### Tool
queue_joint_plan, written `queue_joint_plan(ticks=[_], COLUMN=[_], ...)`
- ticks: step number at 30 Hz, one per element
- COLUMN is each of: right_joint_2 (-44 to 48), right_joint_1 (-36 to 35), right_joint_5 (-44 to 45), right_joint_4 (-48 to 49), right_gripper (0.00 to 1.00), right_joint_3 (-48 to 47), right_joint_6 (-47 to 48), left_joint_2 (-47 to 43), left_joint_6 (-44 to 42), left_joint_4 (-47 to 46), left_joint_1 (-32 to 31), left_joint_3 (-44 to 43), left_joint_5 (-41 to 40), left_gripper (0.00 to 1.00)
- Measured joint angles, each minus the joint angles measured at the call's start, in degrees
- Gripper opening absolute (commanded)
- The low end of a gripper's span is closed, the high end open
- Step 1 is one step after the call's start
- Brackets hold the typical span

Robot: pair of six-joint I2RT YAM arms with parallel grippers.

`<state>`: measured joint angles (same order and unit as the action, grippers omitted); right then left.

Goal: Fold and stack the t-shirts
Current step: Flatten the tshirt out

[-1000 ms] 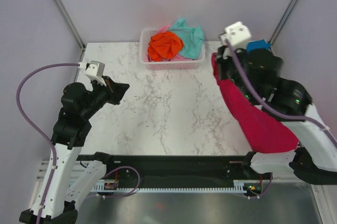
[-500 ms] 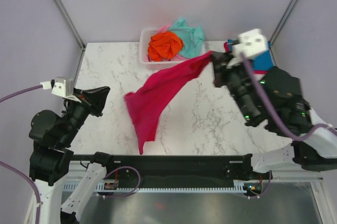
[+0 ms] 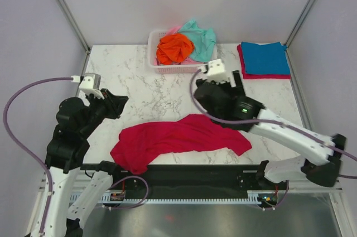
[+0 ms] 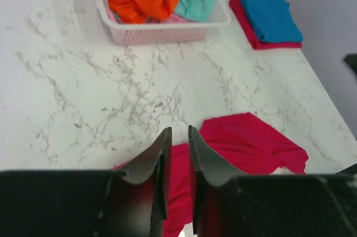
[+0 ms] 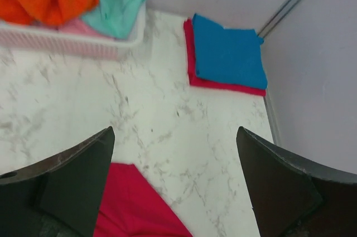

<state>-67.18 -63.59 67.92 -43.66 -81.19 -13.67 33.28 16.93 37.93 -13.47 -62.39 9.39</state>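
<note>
One crimson t-shirt (image 3: pixel 178 139) now lies crumpled on the table (image 3: pixel 139 75) — the right pincer (image 5: pixel 175 187) (jaws wide) has just dropped it; left pincer (image 4: pixel 178 153) nearly closed, empty, so flattening comes next.

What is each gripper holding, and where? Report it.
Nothing. The right gripper is open above the red shirt; the left gripper, nearly closed, is empty.

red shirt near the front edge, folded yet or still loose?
Loose: the crimson t-shirt lies spread and rumpled on the table, unfolded.
</note>
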Motion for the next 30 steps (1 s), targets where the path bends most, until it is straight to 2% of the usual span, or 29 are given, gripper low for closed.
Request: queue_joint_plan(ticks=[4, 7, 14, 18, 24, 26, 28, 29, 30], right_joint_2=[-15.0, -16.7, -13.2, -13.6, -24.4, -28.7, -32.7, -34.2, -35.3], right_joint_1=[6.4, 8.0, 9.4, 9.7, 9.3, 9.1, 9.1, 9.1, 9.1], right_joint_5=[-9.9, -18.8, -36.5, -49.6, -62.2, -63.6, -64.5, -64.7, -64.5], right_joint_4=[-2.1, -1.4, 9.0, 18.0, 27.5, 29.0, 29.8, 30.0, 29.9], right_gripper=[0.98, 0.98, 0.98, 0.97, 0.94, 0.88, 0.76, 0.61, 0.51], right_joint_3=[5.4, 10.7, 17.4, 23.8, 22.9, 21.8, 21.0, 20.7, 20.4], right_joint_6=[-3.6, -5.6, -11.4, -14.4, -16.7, -16.9, -17.1, -17.1, -16.8], left_joint_2=[3.2, 5.3, 15.1, 15.8, 12.0, 10.5, 9.4, 8.9, 8.6], left_joint_6=[0.2, 0.2, 3.5, 4.9, 4.9, 4.9, 5.0, 5.0, 5.0], left_joint_4=[2.7, 4.2, 4.7, 4.5, 2.5, 1.9, 1.6, 1.3, 1.0], left_joint_1=[0.0, 0.0, 0.0, 0.0, 0.0, 0.0, 0.0, 0.0, 0.0], left_joint_3=[2.9, 5.5, 12.0, 16.4, 17.5, 17.5, 17.5, 17.7, 17.8], left_joint_5=[-0.4, -0.9, -0.8, 0.2, 0.2, 0.1, -0.1, -0.2, -0.3], left_gripper=[0.39, 0.49, 0.51, 0.51, 0.52, 0.52, 0.52, 0.52, 0.52])
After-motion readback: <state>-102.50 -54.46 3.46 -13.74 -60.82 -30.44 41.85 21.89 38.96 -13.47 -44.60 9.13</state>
